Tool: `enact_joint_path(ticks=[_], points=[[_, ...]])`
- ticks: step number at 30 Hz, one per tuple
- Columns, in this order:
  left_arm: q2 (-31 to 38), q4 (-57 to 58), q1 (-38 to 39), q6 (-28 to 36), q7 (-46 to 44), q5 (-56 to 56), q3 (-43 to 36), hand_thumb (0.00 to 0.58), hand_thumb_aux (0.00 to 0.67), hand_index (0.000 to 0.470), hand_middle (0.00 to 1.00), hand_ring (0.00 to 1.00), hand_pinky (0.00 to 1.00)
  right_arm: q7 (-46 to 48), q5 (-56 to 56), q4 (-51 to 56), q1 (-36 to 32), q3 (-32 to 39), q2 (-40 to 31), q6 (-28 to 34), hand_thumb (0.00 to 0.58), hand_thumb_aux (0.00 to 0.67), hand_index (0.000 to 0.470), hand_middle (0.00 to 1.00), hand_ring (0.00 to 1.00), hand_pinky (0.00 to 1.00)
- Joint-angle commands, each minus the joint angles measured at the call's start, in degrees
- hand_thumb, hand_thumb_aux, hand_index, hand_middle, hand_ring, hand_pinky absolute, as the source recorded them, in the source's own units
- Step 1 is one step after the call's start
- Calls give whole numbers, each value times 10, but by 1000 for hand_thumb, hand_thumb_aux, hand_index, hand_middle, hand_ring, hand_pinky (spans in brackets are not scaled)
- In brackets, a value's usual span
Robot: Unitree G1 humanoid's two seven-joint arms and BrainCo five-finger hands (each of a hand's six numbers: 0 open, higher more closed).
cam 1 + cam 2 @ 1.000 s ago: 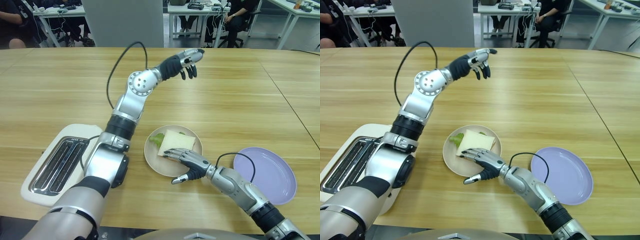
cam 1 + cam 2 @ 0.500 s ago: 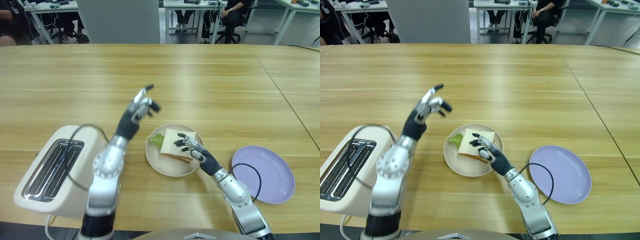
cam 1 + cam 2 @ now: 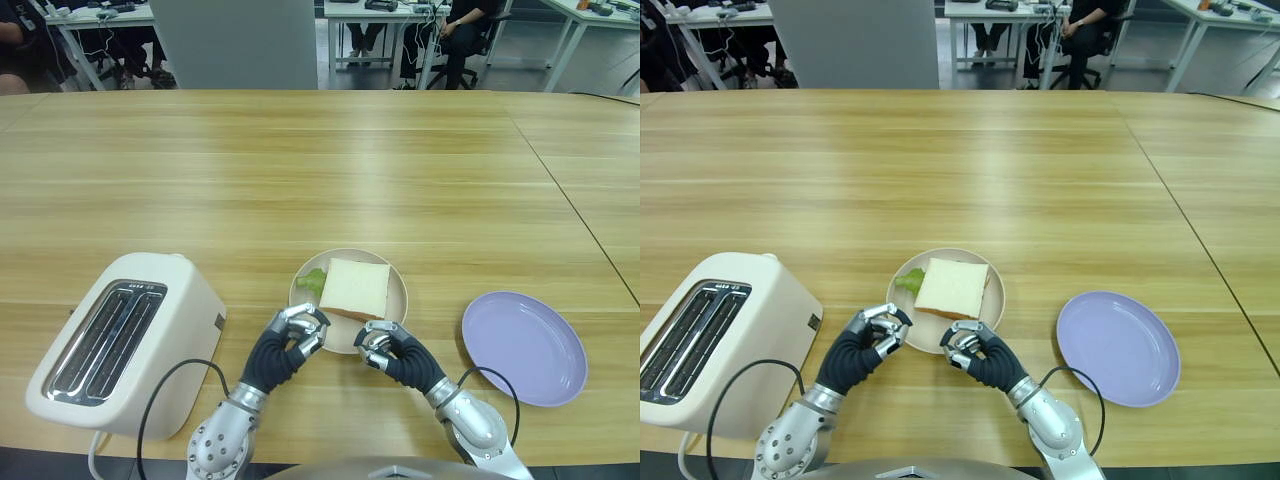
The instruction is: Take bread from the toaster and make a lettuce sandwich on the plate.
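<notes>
A sandwich (image 3: 355, 287) of white bread with green lettuce (image 3: 314, 280) sticking out at its left lies on the beige plate (image 3: 392, 276) in the middle of the table. The cream toaster (image 3: 120, 340) stands at the near left, its two slots showing no bread. My left hand (image 3: 297, 335) is at the plate's near left rim with fingers curled and nothing in it. My right hand (image 3: 383, 347) sits at the near right rim, curled the same way and holding nothing. Both hands are clear of the sandwich.
A lilac plate (image 3: 524, 346) with nothing on it lies to the right of the beige plate. A black cable (image 3: 170, 385) loops beside the toaster. The wide wooden table (image 3: 320, 170) stretches beyond; desks and seated people are far behind it.
My left arm has swung down from far over the table to the plate's near rim and its fingers have curled. My right hand has left the sandwich top, drawn back and curled.
</notes>
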Motion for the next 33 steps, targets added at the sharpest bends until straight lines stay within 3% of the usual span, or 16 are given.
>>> enact_joint_path(ticks=[1, 22, 33], points=[[-4, 60, -12, 1, 18, 19, -8, 580, 670, 460, 1000, 1000, 1000, -5, 15, 41, 2, -2, 15, 40, 580, 670, 460, 1000, 1000, 1000], [12, 238, -65, 13, 13, 55, -66, 580, 670, 460, 1000, 1000, 1000, -33, 0, 145, -35, -10, 40, 54, 580, 670, 460, 1000, 1000, 1000], [-38, 330, -150, -4, 53, 57, -60, 580, 670, 460, 1000, 1000, 1000, -49, 2, 224, -99, -33, 60, 43, 580, 670, 460, 1000, 1000, 1000]])
